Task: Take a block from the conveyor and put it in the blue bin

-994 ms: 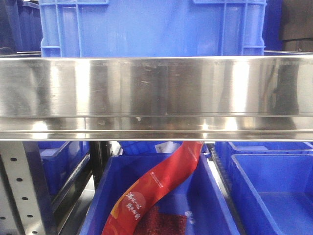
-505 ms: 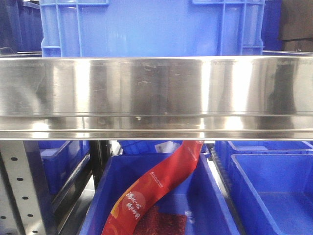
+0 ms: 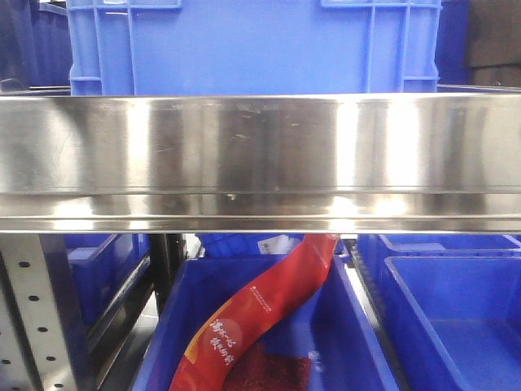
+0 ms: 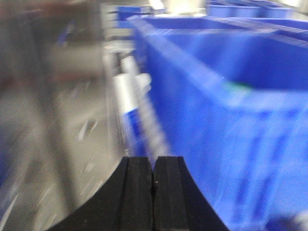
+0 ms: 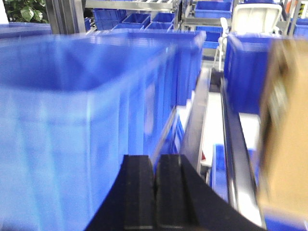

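Two wrist views show us each tool pressed together on nothing: left gripper (image 4: 153, 180) beside a blurred blue bin (image 4: 231, 115), right gripper (image 5: 155, 192) beside another blue bin (image 5: 82, 125). Only our front view shows the steel rail (image 3: 260, 155) and red packet (image 3: 260, 314). We see a conveyor track but no clear block.

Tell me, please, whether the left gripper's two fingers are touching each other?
Touching. The left wrist view shows the left gripper with its black fingers pressed together, nothing between them.
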Controlling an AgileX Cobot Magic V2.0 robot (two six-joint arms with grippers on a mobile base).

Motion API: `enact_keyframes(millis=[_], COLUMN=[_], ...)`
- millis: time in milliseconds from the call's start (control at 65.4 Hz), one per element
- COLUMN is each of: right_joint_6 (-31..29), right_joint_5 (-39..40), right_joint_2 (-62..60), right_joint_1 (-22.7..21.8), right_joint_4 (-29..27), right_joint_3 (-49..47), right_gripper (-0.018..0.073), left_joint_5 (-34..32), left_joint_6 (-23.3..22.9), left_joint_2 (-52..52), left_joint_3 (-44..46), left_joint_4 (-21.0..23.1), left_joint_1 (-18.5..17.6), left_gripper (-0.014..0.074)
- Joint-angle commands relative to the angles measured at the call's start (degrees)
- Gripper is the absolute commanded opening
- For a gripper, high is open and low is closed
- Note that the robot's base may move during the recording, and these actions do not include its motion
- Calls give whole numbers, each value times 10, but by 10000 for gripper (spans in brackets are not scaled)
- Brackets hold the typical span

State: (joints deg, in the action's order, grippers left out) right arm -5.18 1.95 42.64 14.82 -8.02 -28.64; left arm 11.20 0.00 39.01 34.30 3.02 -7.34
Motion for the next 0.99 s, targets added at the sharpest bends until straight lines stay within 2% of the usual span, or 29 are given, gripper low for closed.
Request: enact_keyframes(millis=[0, 214, 459, 704, 979], right_joint_6=[1, 1, 1, 1, 1], right_joint_5=[35, 33, 36, 36, 32], right_joint_2=[-35, -133, -191, -194, -222], right_joint_1=[-4, -4, -4, -4, -12], right_joint_4=[-3, -4, -4, -4, 8], right_joint_3=[45, 99, 99, 99, 111], right_gripper=[-160, -162, -162, -162, -162], left_joint_5=[-16, -16, -17, -17, -17], left_joint_6=[-3, -3, -3, -3, -3], left_joint_2=[-68, -215, -330, -381, -380], left_joint_3=[-54, -131, -139, -139, -139], left_joint_4=[12, 12, 12, 12, 12], left_joint_1=[21, 33, 33, 33, 33], left_gripper=[-111, -111, -111, -111, -111])
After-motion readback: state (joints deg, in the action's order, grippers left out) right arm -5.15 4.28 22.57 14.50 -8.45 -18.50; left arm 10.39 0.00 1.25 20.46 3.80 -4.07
